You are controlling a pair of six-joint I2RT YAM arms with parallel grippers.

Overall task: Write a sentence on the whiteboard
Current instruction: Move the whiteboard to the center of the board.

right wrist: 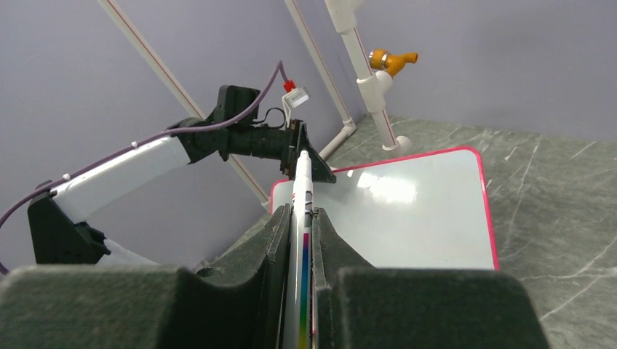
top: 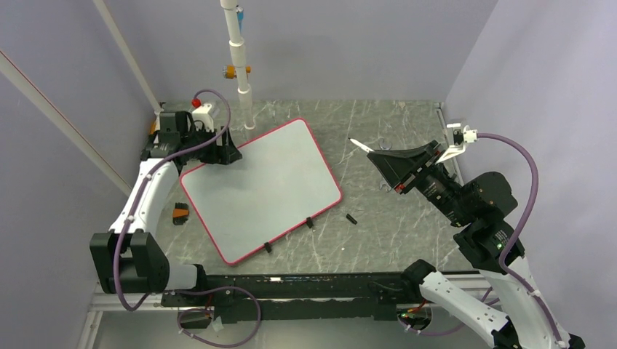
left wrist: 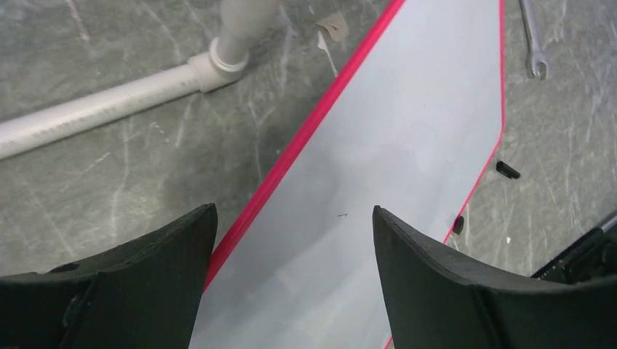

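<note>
Seen from above, the whiteboard (top: 262, 189) lies flat on the left side of the table (top: 393, 233), plain white. The left claw (top: 218, 154) is at its far left corner. Its own camera shows the jaws wide apart, holding nothing, over the red rim (left wrist: 300, 149). The right claw (right wrist: 300, 216), in its camera, is squeezed tight on a white pen (right wrist: 302, 174).

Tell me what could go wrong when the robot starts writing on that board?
1. The left fingers stand open over the whiteboard at its far corner, not gripping it, so the board might slide under the pen.
2. The right fingers pinch only part of the long marker; pressed down, it could tilt or slip.
</note>
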